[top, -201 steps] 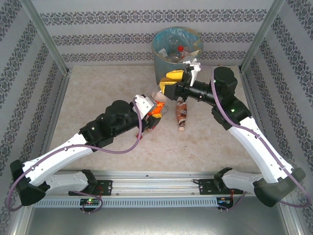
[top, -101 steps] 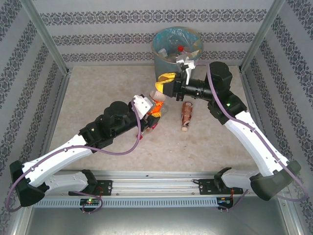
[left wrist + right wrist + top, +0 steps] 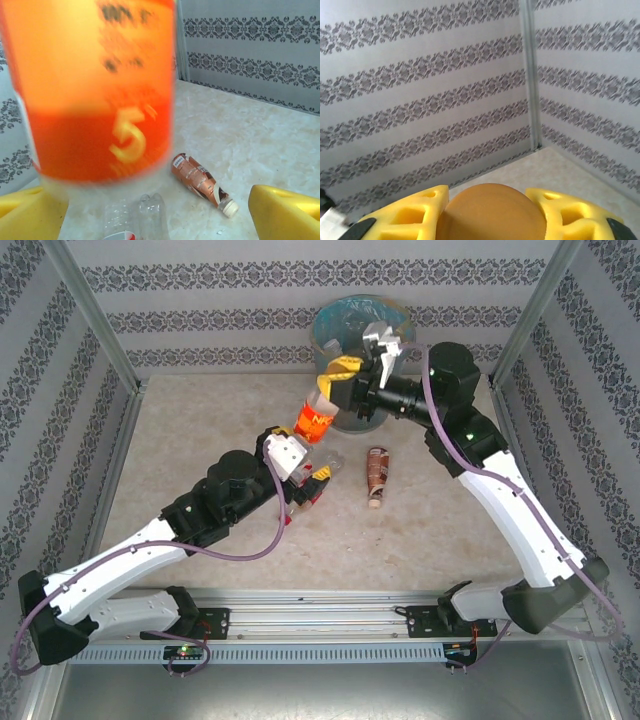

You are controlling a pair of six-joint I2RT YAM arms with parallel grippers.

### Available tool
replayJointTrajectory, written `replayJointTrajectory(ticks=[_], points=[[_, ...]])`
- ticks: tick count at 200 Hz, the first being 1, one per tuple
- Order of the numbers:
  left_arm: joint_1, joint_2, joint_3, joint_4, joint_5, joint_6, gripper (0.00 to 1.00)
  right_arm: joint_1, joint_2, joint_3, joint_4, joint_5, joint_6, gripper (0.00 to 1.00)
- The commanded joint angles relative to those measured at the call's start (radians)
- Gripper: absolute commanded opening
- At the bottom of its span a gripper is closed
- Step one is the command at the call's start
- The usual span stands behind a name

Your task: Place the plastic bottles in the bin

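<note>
**Orange bottle handed over, not yet binned; at least two more on the table**

Your right gripper (image 3: pixel 486 196) is clamped on the orange cap of the orange-labelled bottle (image 3: pixel 314 421). The body of the bottle hangs down and away from those jaws, toward the left arm. Your left gripper (image 3: pixel 155 215) stands wide open, and the bottle's base is up between its yellow fingers (image 3: pixel 282 212) with a clear gap on one side.

The bin (image 3: pixel 338 308) is just behind the right jaws, so this bottle is near the rim but not over the opening. The gripper hides most of what is already inside.

A clear bottle (image 3: pixel 131 220) lies directly under the left jaws. A brown-labelled bottle (image 3: pixel 196 181) lies a little beyond them on the table (image 3: pixel 200 440). By my judgement, those two are still to do.

A second ago the left gripper held the orange bottle well above the table, and the right jaws were apart above it. Since then the right has closed on the cap, the left has let go, and the bottle has risen toward the bin. The brown bottle has barely moved.
</note>
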Motion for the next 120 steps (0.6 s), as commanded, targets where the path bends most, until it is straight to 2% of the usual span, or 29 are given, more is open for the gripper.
replayJointTrajectory(ticks=[1,15,34,61,94,120], points=[[-0.009,-0.036,-0.021,0.068,-0.056,0.022,0.94,-0.021,0.042,0.079,0.030,0.036,-0.031,0.00],[-0.009,-0.045,-0.031,0.076,-0.076,0.022,0.95,-0.015,0.060,0.092,0.032,0.033,-0.079,0.00],[-0.009,-0.051,-0.040,0.082,-0.105,0.024,0.95,0.005,0.070,0.089,0.026,0.053,-0.223,0.00],[-0.008,-0.055,-0.036,0.075,-0.124,0.027,0.95,0.018,0.105,0.115,0.010,0.190,-0.420,0.00],[-0.008,-0.070,-0.053,0.089,-0.149,0.031,0.95,0.021,0.110,-0.037,0.202,0.253,-0.707,0.00],[-0.006,-0.084,-0.066,0.093,-0.178,0.019,0.95,0.020,0.148,-0.041,0.217,0.275,-0.811,0.00]])
